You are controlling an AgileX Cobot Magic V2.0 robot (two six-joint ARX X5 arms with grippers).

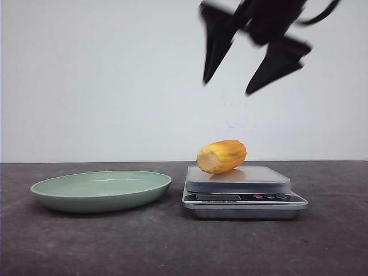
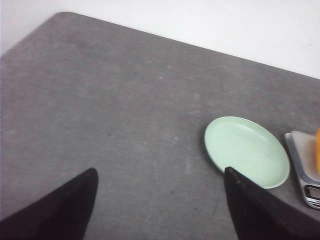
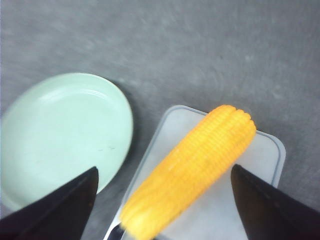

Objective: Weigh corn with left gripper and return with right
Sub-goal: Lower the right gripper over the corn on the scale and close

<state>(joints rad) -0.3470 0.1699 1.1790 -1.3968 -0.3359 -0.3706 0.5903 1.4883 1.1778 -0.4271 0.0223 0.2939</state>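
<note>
Yellow-orange corn (image 1: 222,156) lies tilted on the scale (image 1: 244,191), near the bench (image 1: 172,241) middle, with the green plate (image 1: 101,190) just beside it toward the left edge. Right tool (image 1: 230,86) hangs above it, spread wide and holding nothing. Left tool (image 2: 160,200) is off to the left, wide and empty too. My worry: the cob's round, so an off-centre pinch could roll it off the platform.

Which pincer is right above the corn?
The right pincer, open and hanging over the corn on the scale. The left pincer is far off, seeing the green plate from a distance.
</note>
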